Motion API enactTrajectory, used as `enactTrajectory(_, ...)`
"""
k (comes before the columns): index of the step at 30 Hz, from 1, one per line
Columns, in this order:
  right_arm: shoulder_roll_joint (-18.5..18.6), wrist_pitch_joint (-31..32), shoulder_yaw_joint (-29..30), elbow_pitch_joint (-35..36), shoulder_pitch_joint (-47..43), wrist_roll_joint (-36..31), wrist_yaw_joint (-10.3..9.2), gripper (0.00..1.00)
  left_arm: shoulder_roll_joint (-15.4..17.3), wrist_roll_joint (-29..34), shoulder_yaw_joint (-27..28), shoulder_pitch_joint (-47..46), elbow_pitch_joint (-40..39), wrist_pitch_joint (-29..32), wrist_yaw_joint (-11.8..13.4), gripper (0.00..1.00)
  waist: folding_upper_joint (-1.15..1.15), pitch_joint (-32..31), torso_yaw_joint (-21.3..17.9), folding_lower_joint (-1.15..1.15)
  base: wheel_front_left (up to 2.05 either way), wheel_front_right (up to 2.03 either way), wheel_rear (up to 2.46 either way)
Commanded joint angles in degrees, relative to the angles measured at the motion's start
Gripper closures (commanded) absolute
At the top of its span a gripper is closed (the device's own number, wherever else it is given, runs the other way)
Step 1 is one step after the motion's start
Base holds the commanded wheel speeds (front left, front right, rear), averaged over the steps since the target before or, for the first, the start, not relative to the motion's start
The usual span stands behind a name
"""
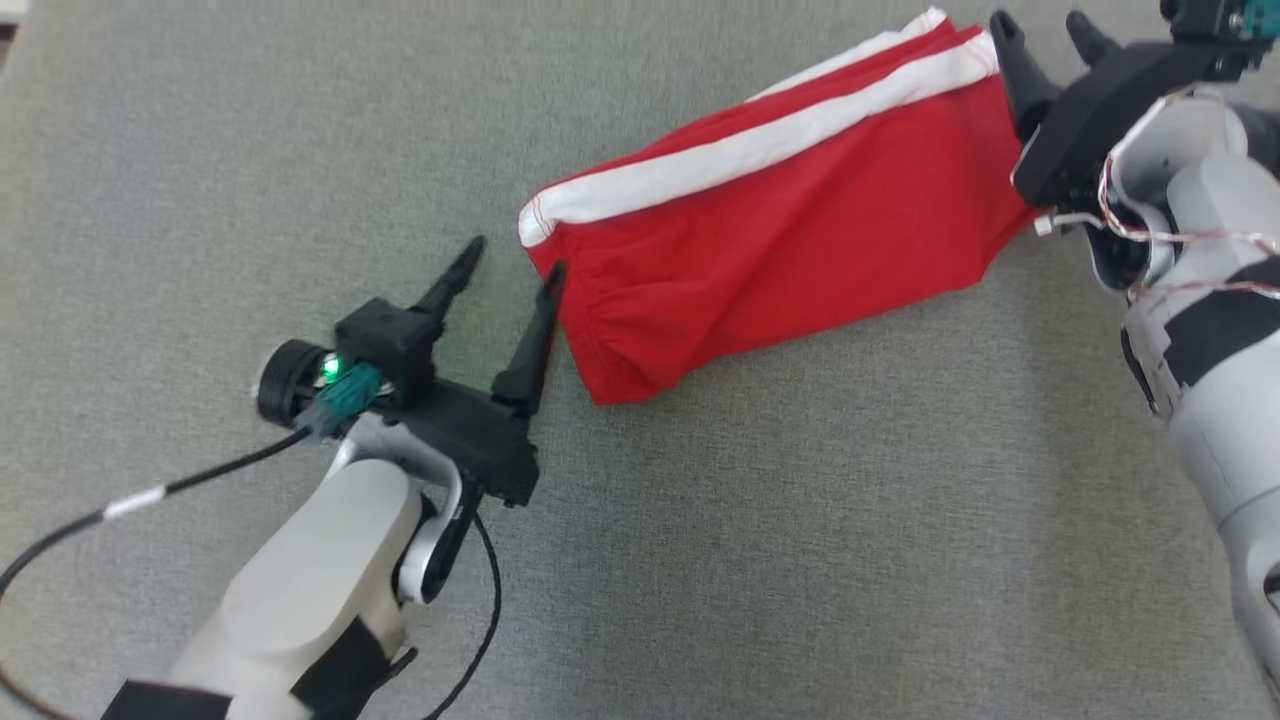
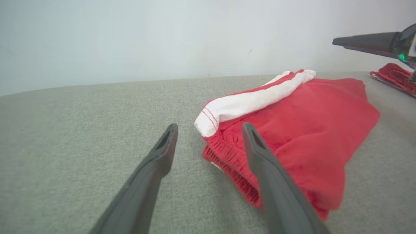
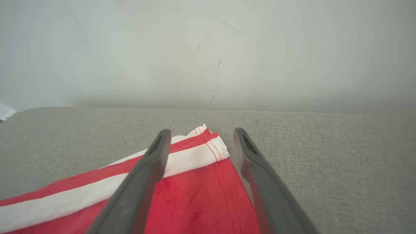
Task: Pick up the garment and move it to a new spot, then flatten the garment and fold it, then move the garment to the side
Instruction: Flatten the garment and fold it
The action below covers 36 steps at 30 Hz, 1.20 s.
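A: Head view, biggest first: what have we got?

B: A grey woven-fabric worktop point(image 1: 300, 150) all round. On it lies a folded red cloth garment with a white side stripe point(image 1: 780, 250), flat, running from the centre out toward two o'clock.

A: And the tools?

B: The left tool point(image 1: 517, 257) sits at the garment's nine o'clock end, fingers spread wide, gripping nothing, one finger just beside the elastic hem. The right tool point(image 1: 1040, 25) is at the two o'clock corner, likewise spread and empty. The striped corner shows between its fingers in the right wrist view.
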<state>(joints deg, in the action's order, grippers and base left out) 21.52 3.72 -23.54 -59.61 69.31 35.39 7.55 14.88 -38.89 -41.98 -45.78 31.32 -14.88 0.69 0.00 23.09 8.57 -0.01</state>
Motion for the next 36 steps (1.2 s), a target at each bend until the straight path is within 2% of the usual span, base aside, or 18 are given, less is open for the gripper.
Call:
enactTrajectory(1, 0.4, -0.6, -0.6, 0.5, -1.3, 0.6, -0.16, 0.00, 0.7, 1.0, 1.2, 1.3, -1.6, -0.4, 0.8, 0.00, 0.00, -1.7, -0.3, 0.01, 0.00, 0.00, 0.00)
enactTrajectory(6, 3.0, -2.1, -3.1, 2.0, -4.9, 3.7, -0.16, 0.00, 1.9, 4.9, 8.3, 8.4, -11.0, -0.3, 3.3, 0.00, 0.00, -3.4, 0.0, 0.01, 0.00, 0.00, 0.00)
enactTrajectory(10, 4.7, -3.3, -4.6, 2.5, -7.9, 6.0, -0.16, 0.00, 2.1, 9.4, 14.4, 14.9, -17.6, -0.3, 4.4, 0.00, 0.00, -4.4, 0.2, 0.01, 0.00, 0.00, 0.00)
enactTrajectory(14, 6.0, -3.9, -5.6, 2.1, -10.0, 7.7, -0.16, 0.00, 0.6, 13.5, 21.4, 21.1, -23.3, -0.3, 4.9, 0.00, 0.00, -4.9, 0.5, 0.01, 0.00, 0.00, 0.00)
enactTrajectory(22, 7.4, -4.8, -8.0, -0.3, -10.0, 7.9, -0.16, 0.00, -4.8, 21.2, 32.0, 30.5, -30.1, -0.3, 2.0, 0.00, 0.00, -4.3, 2.2, 0.01, 0.00, 0.00, 0.00)
enactTrajectory(30, 6.7, -3.8, -9.3, -6.4, -8.1, 7.3, -0.16, 0.00, -10.0, 25.4, 38.7, 34.8, -29.2, -0.3, -3.4, 0.00, 0.00, -2.9, 4.2, 0.01, 0.00, 0.00, 0.00)
enactTrajectory(34, 5.9, -2.0, -10.0, -8.9, -7.4, 7.3, -0.16, 0.00, -11.2, 26.5, 40.4, 34.5, -28.5, -0.3, -5.0, 0.00, 0.00, -2.5, 4.8, 0.01, 0.00, 0.00, 0.00)
enactTrajectory(35, 5.6, -1.5, -10.1, -9.1, -7.4, 7.7, -0.16, 0.48, -11.4, 26.7, 40.6, 34.5, -28.5, -0.3, -5.2, 0.00, 0.00, -2.5, 4.8, 0.01, 0.00, 0.00, 0.00)
enactTrajectory(36, 5.2, -1.2, -10.4, -9.1, -7.6, 7.9, -0.16, 1.00, -11.5, 27.0, 40.9, 34.4, -28.4, -0.3, -5.4, 0.00, 0.00, -2.6, 4.8, 0.01, 0.00, 0.00, 0.00)
